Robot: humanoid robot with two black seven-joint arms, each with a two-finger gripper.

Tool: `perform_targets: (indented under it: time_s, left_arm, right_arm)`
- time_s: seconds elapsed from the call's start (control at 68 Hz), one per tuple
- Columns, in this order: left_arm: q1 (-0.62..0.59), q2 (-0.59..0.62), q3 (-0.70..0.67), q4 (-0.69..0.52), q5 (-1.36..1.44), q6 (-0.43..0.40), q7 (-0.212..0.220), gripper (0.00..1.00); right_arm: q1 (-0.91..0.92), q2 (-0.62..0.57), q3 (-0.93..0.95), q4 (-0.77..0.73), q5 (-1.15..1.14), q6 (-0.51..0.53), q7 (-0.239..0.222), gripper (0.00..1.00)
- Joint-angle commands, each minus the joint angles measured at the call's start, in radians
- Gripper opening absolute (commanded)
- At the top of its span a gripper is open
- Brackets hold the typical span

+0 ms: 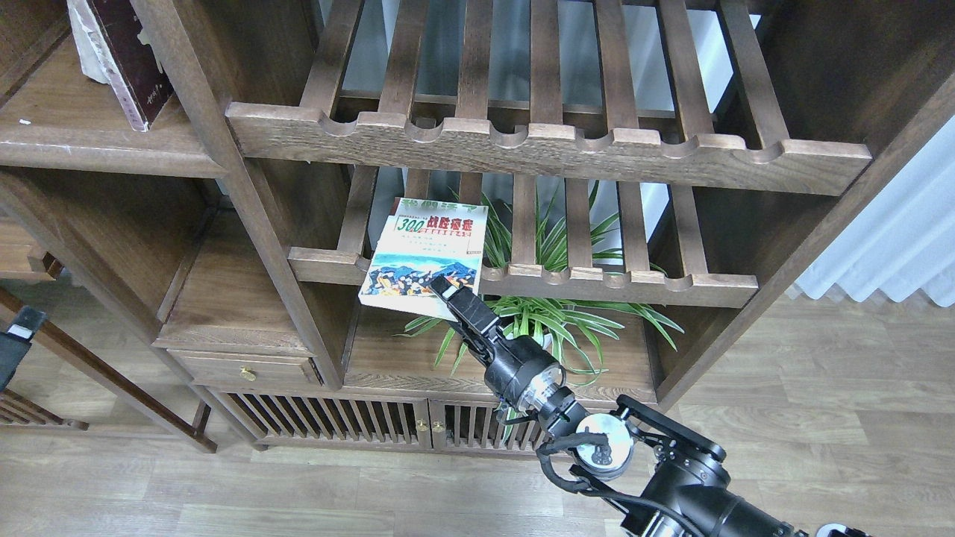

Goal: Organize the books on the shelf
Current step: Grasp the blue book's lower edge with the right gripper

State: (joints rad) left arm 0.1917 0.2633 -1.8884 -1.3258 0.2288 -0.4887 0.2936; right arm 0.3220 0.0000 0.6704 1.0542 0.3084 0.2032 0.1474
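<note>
Head view is what's got to be worked from, so progress is judged from that alone. One book, the maroon book [123, 56], is already parked on the shelf [97, 142] at the top left, leaning tilted near that board's right end, so that part looks done. The small book with the colourful crowd picture [424, 257] is by the right claw [446, 287], which is at its lower right corner; the jaws are open. It's resting on the lower slatted rack [522, 280], overlapping that rack's left front rail, well apart from the shelf it's probably meant for. A green plant [552, 313] is seen behind the arm, on the lower board.

The yellow-green book isn't spotted anywhere, so nothing can be said on it. The left claw is partly in view, only a dark bit at the left edge.

So roughly: one placed, one resting on the rack, one unaccounted for. An up-and-left move is probably still needed.
</note>
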Motion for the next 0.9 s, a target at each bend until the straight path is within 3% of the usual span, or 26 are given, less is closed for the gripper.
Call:
perform_targets:
  time_s: [0.0, 0.059, 0.162, 0.324, 0.412, 0.456, 0.471, 0.574, 0.882]
  left_arm:
    - [0.000, 0.002, -0.008, 0.008, -0.005, 0.000, -0.001, 0.99]
    - [0.000, 0.002, -0.015, 0.013, -0.005, 0.000, 0.001, 0.99]
    - [0.000, 0.002, -0.018, 0.013, -0.005, 0.000, 0.001, 0.99]
    - [0.000, 0.002, -0.021, 0.013, -0.005, 0.000, -0.001, 0.99]
    - [0.000, 0.002, -0.021, 0.013, -0.005, 0.000, 0.001, 0.99]
    - [-0.001, 0.002, -0.021, 0.014, -0.005, 0.000, 0.001, 0.99]
    - [-0.002, 0.002, -0.021, 0.020, -0.005, 0.000, 0.001, 0.99]
    - [-0.003, 0.002, -0.023, 0.028, -0.005, 0.000, -0.001, 0.99]
    - [-0.006, 0.002, -0.012, 0.037, -0.068, 0.000, 0.001, 1.00]
  right_arm:
    - [0.002, 0.000, 0.003, 0.001, 0.003, -0.002, -0.002, 0.85]
    - [0.000, 0.000, 0.003, 0.001, 0.006, 0.004, -0.005, 0.80]
    - [0.002, 0.000, 0.003, 0.003, 0.024, 0.022, -0.009, 0.58]
    - [0.002, 0.000, 0.003, 0.001, 0.061, 0.041, -0.014, 0.43]
    - [0.002, 0.000, 0.005, -0.005, 0.066, 0.064, -0.022, 0.30]
    - [0.002, 0.000, 0.005, -0.013, 0.069, 0.097, -0.034, 0.19]
    - [0.002, 0.000, 0.003, -0.035, 0.077, 0.161, -0.060, 0.05]
    - [0.002, 0.000, -0.005, -0.074, 0.075, 0.237, -0.092, 0.04]
    - [-0.005, 0.000, -0.002, -0.063, 0.080, 0.285, -0.097, 0.04]
